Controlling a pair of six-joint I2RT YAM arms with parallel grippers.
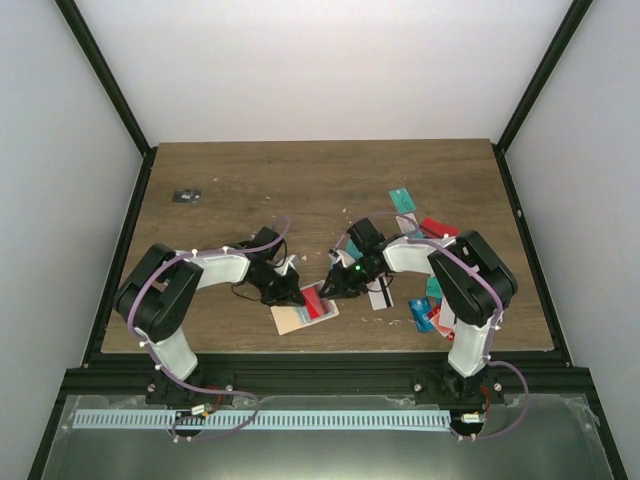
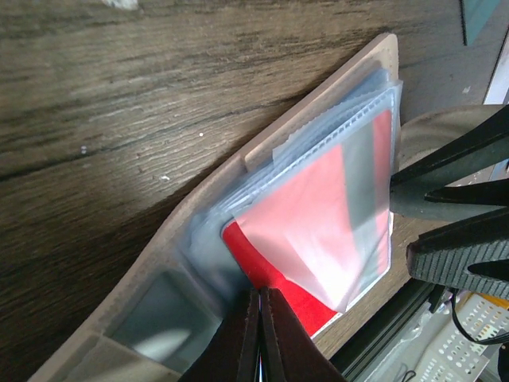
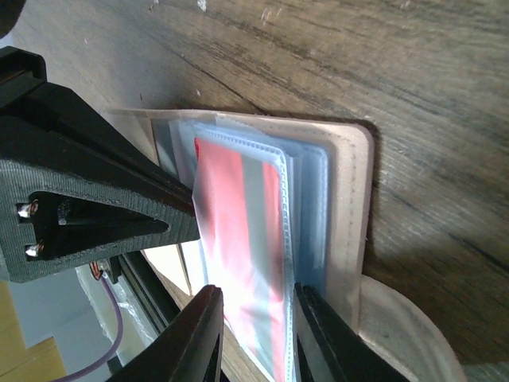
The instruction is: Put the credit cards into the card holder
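Where the wood-grain table [image 1: 300, 180] nears its front edge, a tan card holder [image 1: 287, 320] lies open.
Its round-cornered cover carries glossy clear sleeves [image 3: 306, 199]; a red card [image 2: 270, 274] with a grey stripe sits in one. The left gripper [image 2: 261, 318] is closed, black tips pressed together at that card's corner. The right gripper [image 3: 256, 294] straddles the sleeved card, jaws slightly apart; whether it pinches is unclear. More thin cards [image 1: 428, 312] lie scattered to the right.

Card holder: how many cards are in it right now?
1 visible: a red card with a grey stripe, partly slid into a clear sleeve of the open card holder near the table's front edge. Others could be hidden behind the remaining sleeves.
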